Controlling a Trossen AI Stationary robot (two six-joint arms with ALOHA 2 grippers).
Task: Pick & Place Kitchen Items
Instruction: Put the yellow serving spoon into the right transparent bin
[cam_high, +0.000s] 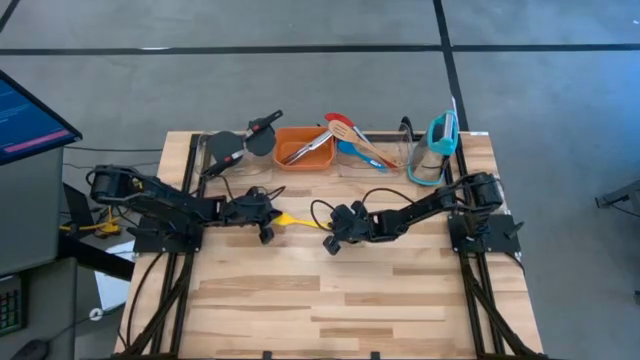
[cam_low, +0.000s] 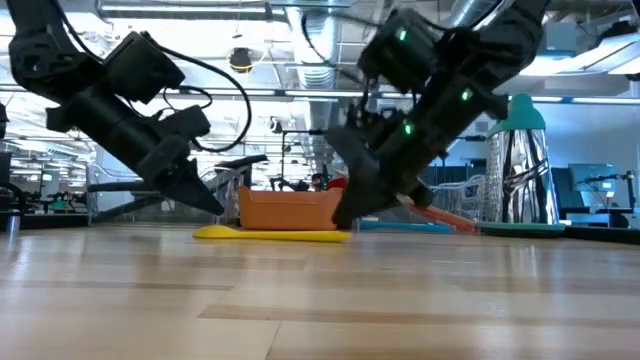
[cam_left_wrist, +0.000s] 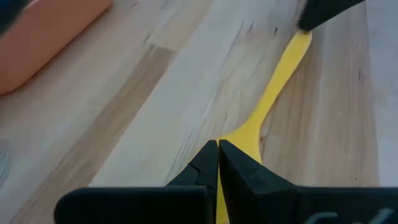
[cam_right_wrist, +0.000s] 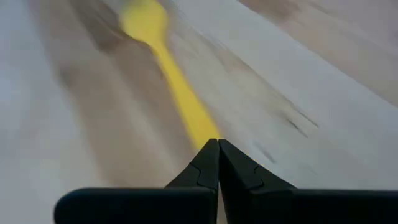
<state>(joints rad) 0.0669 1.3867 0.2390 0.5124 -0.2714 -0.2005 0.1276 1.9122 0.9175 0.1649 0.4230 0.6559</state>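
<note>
High view | yellow spoon (cam_high: 297, 220) lay flat mid-table between my grippers | left gripper (cam_left_wrist: 217, 163) pinched closed over its bowl | right gripper (cam_right_wrist: 217, 160) closed at its handle tip, grip uncertain

The high view looks straight down on the whole table (cam_high: 330, 290). The low view sits at tabletop level, facing 12 o'clock into the room. Each wrist view looks closely along its own fingers. All four share the yellow spoon (cam_high: 297, 220).
</note>
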